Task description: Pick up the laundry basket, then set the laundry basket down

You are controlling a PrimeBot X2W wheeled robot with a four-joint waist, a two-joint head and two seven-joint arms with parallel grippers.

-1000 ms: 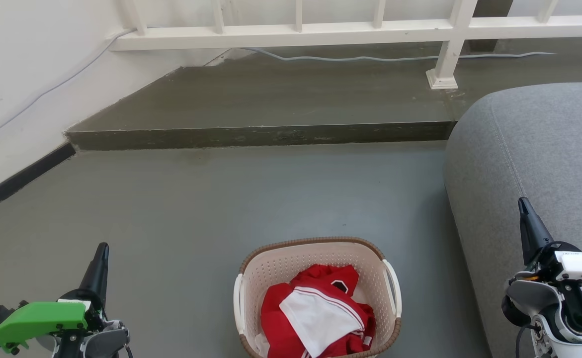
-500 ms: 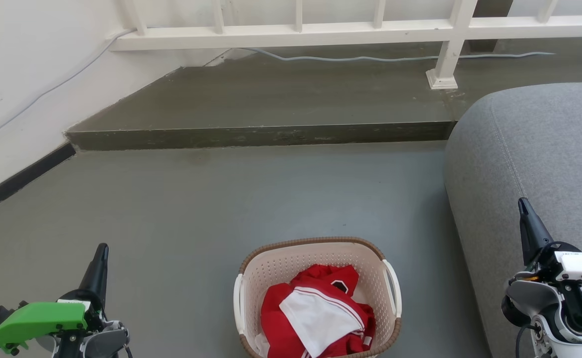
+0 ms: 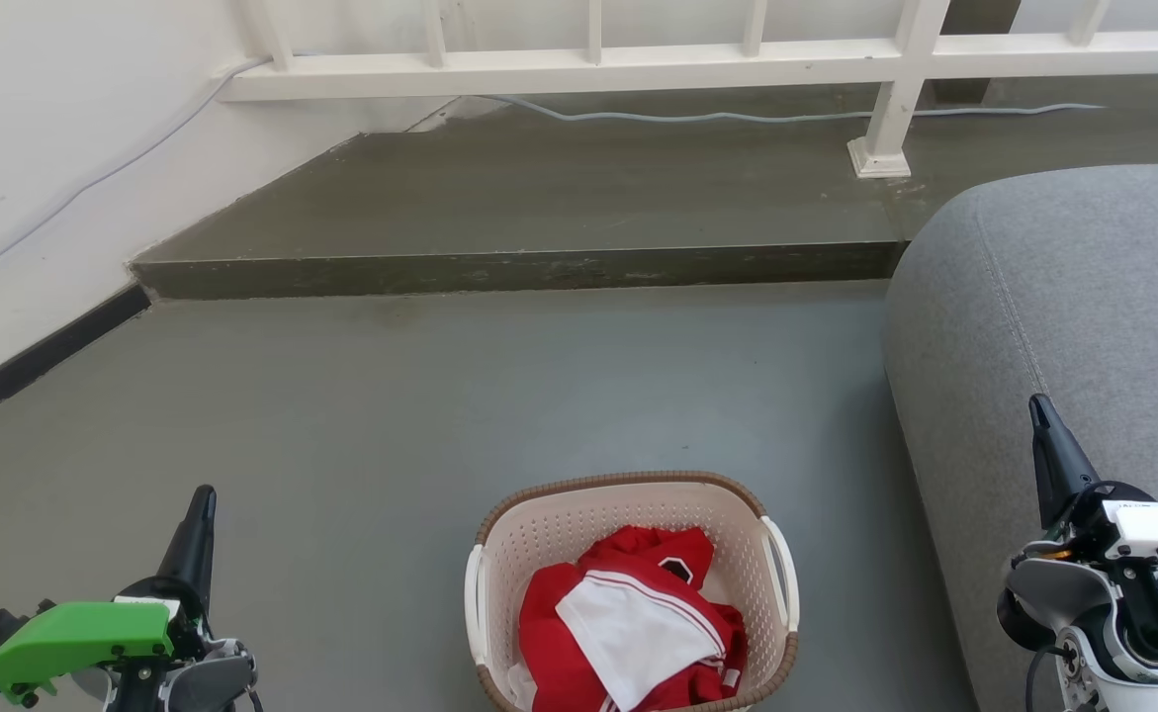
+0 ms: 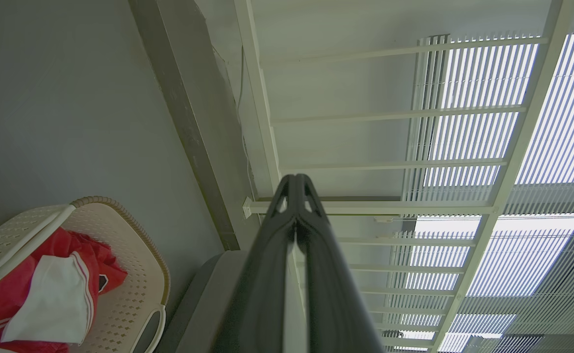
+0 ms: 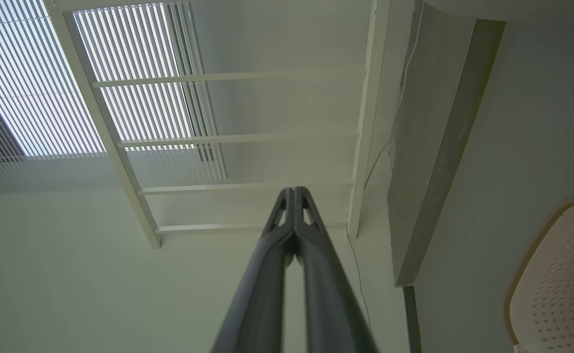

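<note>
Unmoved cream, brown-rimmed laundry basket [image 3: 549, 539]

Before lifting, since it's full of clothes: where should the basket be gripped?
Probably by its white side handles: left handle with the left gripper from the left, right handle with the right gripper from the right. The basket sits upright; both handles bow outward.

The laundry basket [image 3: 539, 539] looks like matt cream plastic with perforated walls and a brown rim moulded in a woven texture; the red-and-white garment [image 3: 638, 623] inside is soft, creased cloth; the sofa [image 3: 1063, 297] wears grey woven fabric with a stitched seam; the floor [image 3: 440, 396] is smooth, matt grey; the step [image 3: 539, 188] looks rougher and mottled.
</note>
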